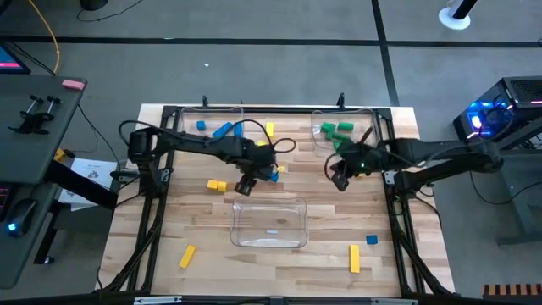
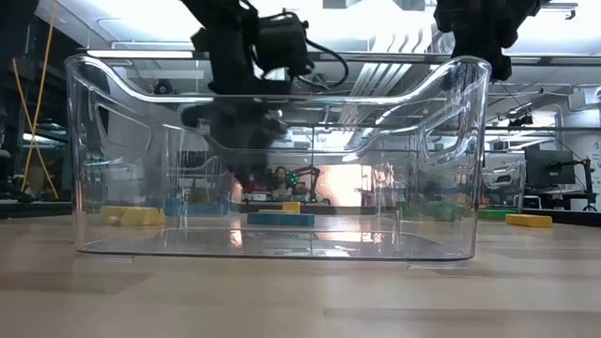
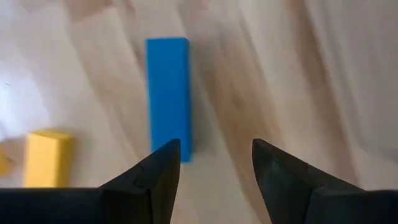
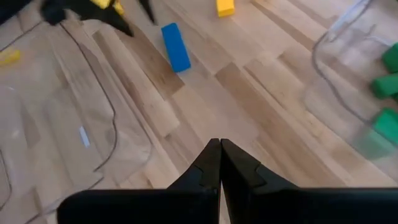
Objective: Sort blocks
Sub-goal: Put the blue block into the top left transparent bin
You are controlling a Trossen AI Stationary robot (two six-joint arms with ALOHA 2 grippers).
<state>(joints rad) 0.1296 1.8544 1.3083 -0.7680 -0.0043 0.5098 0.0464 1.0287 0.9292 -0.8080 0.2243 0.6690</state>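
Blue bar (image 3: 168, 93) lies flat on desk (image 1: 339, 207), long axis running straight ahead of left end effector (image 3: 214, 162), open narrow, empty, probably slightly offset. Right end effector (image 4: 220, 163) closed, farther.

Right claw (image 4: 220, 163) hangs above bare wooden counter (image 4: 261, 118), its two dark fingers pressed together with nothing between them. Ahead lies a blue bar (image 4: 175, 47) flat on the wood, with a yellow block (image 4: 225, 7) beyond it. A clear bin (image 4: 93, 149) sits to one side, another clear bin (image 4: 329, 68) opposite with green blocks (image 4: 384, 86) inside.
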